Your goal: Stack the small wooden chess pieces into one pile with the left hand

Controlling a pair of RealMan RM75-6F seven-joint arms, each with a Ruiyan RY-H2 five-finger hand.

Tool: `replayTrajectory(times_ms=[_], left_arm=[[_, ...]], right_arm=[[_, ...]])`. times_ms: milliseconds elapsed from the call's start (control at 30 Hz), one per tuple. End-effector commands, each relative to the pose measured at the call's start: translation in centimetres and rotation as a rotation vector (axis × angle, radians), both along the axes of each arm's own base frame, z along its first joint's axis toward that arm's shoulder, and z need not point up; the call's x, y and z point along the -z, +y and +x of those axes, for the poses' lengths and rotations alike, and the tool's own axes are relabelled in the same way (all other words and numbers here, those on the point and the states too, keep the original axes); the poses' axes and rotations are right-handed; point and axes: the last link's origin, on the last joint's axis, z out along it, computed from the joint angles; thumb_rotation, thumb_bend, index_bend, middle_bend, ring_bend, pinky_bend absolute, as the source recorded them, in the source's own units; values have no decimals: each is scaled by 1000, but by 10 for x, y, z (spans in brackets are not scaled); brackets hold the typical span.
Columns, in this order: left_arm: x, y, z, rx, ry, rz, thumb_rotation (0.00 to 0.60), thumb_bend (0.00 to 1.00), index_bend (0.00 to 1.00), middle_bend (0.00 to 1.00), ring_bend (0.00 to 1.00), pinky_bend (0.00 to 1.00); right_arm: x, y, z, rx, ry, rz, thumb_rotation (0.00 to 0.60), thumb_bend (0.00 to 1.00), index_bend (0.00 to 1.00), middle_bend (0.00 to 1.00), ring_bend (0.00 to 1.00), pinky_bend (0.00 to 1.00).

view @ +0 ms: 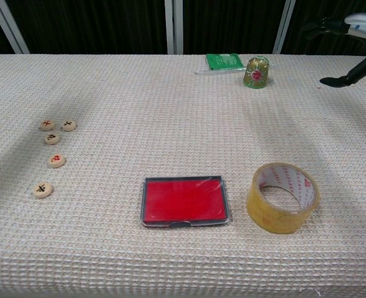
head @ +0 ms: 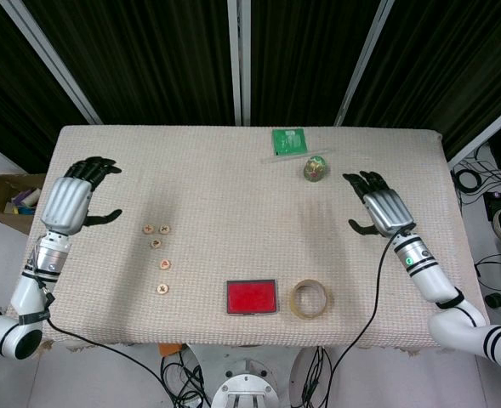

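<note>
Five chess pieces sitting loose, none stacked yet

They're scattered left of centre in the head view; left hand hovers at far left, fingers spread, holding nothing, while right hand at right also has its fingers apart.

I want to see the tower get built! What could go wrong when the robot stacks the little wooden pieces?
The chess pieces are small, flat discs, so the left hand may struggle to pinch one off the table. Two pieces lie almost touching, so grabbing one might nudge the other. A tall pile could topple.
</note>
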Motion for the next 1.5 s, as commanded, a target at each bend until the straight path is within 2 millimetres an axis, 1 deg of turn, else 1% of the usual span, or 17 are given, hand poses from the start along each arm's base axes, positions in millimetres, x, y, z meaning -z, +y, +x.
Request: replayTrajectory(times_ms=[33, 233, 300, 333, 400, 433, 600, 700, 800, 967, 1100, 1267, 1500], left_arm=[[1, 8, -1, -13, -7, -4, 600, 144, 284, 209, 146, 200], [5, 8, -9, -47, 19, -33, 600, 143, 284, 209, 146, 200], [10, 7, -15, -74, 46, -64, 600, 146, 305, 209, 146, 200], [13, 7, -18, -88, 61, -79, 600, 155, 336, 211, 146, 200], [24, 6, -26, -120, 102, -122, 600, 187, 395, 215, 146, 200], [30, 6, -29, -133, 119, -141, 600, 206, 409, 216, 146, 200], [65, 4, -43, -191, 159, -226, 600, 262, 419, 216, 146, 200], [81, 4, -45, -210, 138, -254, 600, 293, 438, 216, 146, 200], [94, 6, -44, -214, 132, -268, 600, 306, 438, 216, 146, 200], [112, 11, -36, -213, 129, -300, 600, 307, 437, 216, 146, 200], [125, 11, -33, -207, 139, -320, 600, 294, 435, 216, 146, 200], [133, 14, -34, -214, 161, -317, 600, 291, 430, 216, 146, 200], [134, 14, -39, -233, 170, -312, 600, 288, 435, 216, 146, 200]], right_arm=[[-1, -4, 2, 0, 0, -7, 600, 265, 0, 102, 0, 0], [-8, -4, -2, 7, 1, -20, 600, 265, 0, 103, 0, 0], [-14, -1, -4, 7, 0, -31, 600, 265, 0, 103, 0, 0], [-17, 1, -6, 6, 0, -38, 600, 265, 0, 103, 0, 0], [-25, 6, -10, 6, -2, -60, 600, 265, 0, 103, 0, 0], [-29, 9, -12, 7, -5, -71, 600, 265, 0, 102, 0, 0], [-56, 24, -19, 13, -19, -139, 600, 263, 0, 99, 0, 0], [-71, 33, -22, 14, -15, -177, 600, 263, 0, 99, 0, 0], [-80, 41, -24, 23, -16, -196, 600, 262, 0, 95, 0, 0], [-84, 49, -26, 33, -13, -200, 600, 261, 0, 89, 0, 0], [-80, 54, -33, 51, -17, -196, 600, 261, 0, 75, 0, 0], [-76, 56, -41, 72, -22, -191, 600, 262, 0, 65, 0, 0], [-79, 56, -47, 82, -33, -206, 600, 262, 0, 49, 0, 0]])
